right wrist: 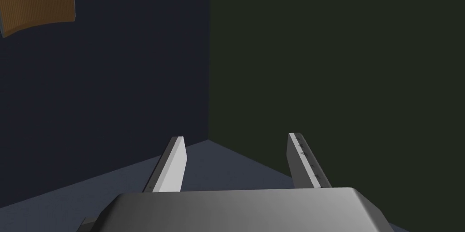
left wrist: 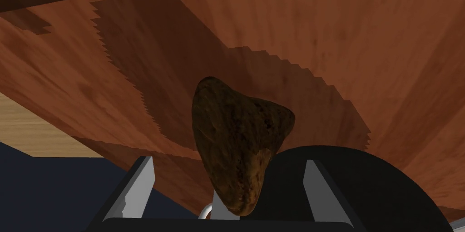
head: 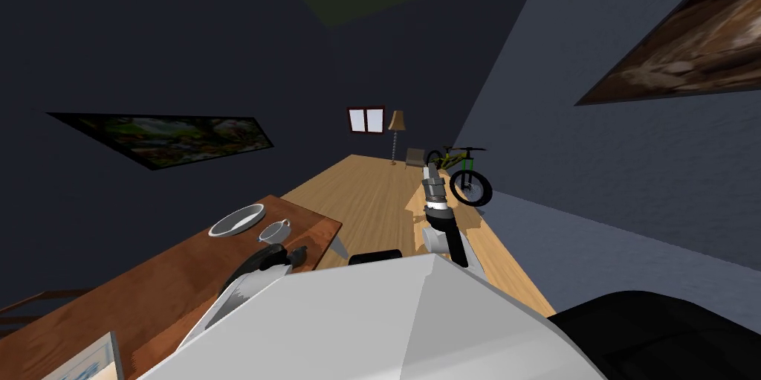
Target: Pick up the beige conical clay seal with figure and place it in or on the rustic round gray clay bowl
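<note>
Squarely between the two spread fingers (left wrist: 136, 188) of the left gripper (left wrist: 229, 160) sits one seal (left wrist: 238, 143), a mottled brown cone. Neither finger touches it, and the brown wooden surface (left wrist: 340, 38) lies behind it. Whether it rests on the wood I cannot tell. The head view shows the left arm bent low over the surface's near corner, its gripper (head: 286, 255) just beside one small two-handled cup (head: 275, 231). One grey bowl (head: 238, 221) stands next to the cup, farther off. The right arm reaches forward over the floor, well apart, and its gripper (right wrist: 236, 136) holds its two fingers open on nothing.
</note>
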`<state>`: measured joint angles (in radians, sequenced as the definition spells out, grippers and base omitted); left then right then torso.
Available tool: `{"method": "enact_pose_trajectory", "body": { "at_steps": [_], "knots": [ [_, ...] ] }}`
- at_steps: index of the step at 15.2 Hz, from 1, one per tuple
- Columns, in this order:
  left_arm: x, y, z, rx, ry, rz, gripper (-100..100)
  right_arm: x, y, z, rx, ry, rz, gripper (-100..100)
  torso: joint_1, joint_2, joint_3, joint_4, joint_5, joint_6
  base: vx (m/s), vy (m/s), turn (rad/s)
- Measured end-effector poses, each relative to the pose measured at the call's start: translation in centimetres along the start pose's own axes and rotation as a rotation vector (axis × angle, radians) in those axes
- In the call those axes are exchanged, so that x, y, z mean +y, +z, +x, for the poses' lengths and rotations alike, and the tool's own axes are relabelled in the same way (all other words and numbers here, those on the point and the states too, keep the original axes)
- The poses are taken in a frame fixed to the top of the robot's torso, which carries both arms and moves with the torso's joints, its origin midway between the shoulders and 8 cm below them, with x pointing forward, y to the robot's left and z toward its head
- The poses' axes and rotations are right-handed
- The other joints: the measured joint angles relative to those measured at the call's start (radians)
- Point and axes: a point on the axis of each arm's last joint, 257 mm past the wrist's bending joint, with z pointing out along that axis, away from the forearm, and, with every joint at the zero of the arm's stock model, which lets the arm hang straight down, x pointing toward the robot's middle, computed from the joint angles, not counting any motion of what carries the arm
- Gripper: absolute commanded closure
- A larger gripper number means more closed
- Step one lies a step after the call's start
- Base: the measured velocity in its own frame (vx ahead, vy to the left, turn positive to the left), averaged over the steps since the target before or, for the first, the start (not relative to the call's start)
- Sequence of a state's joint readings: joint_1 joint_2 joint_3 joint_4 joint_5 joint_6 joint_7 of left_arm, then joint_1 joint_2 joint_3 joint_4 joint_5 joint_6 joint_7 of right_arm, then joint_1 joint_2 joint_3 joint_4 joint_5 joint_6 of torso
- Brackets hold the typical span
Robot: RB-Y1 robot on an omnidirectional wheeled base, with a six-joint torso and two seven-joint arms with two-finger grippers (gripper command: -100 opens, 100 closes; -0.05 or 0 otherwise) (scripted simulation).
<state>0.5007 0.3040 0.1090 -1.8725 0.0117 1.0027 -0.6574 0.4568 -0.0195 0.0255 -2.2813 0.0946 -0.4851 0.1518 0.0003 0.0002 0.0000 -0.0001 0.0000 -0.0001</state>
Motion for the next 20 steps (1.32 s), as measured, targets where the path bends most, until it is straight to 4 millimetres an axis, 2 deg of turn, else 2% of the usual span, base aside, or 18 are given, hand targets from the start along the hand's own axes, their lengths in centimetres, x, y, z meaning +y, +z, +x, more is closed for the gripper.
{"method": "enact_pose_trajectory", "body": {
  "at_steps": [2, 3, 8, 13, 20],
  "knots": [
    [0.0, 0.6, 0.1, -0.003, -0.003, 0.001, -100, 0.0, 0.0, 0.0, 0.0, 0.0, 0.0, 0, 0.0, 0.001, 0.0, 0.0, 0.0, 0.0, -0.008, 0.014, -0.015],
    [0.0, 0.6, 0.1, -0.004, -0.004, 0.002, 100, 0.0, 0.0, 0.0, 0.0, 0.0, 0.0, 0, 0.0, 0.001, 0.0, 0.0, 0.0, 0.0, 0.0, 0.0, 0.0],
    [0.0, 0.6, 0.1, -0.004, -0.004, 0.003, 100, 0.0, 0.0, 0.0, 0.0, 0.0, 0.0, 0, 0.001, -0.001, -0.001, 0.0, 0.001, 0.001, 0.0, -0.001, 0.008],
    [0.0, -0.6, -0.1, 0.001, 0.002, 0.001, 100, 0.0, 0.0, 0.0, 0.0, 0.0, 0.0, 0, -0.001, -0.002, -0.001, 0.0, 0.0, 0.001, -0.005, -0.02, -0.007],
    [-1.6, -1.9, -1.1, 0.039, -0.005, 0.038, 100, 0.0, 0.0, 0.0, 0.0, 0.0, 0.0, 0, -0.005, 0.007, 0.004, 0.002, -0.001, 0.002, -0.112, -0.046, -0.151]
  ]
}}
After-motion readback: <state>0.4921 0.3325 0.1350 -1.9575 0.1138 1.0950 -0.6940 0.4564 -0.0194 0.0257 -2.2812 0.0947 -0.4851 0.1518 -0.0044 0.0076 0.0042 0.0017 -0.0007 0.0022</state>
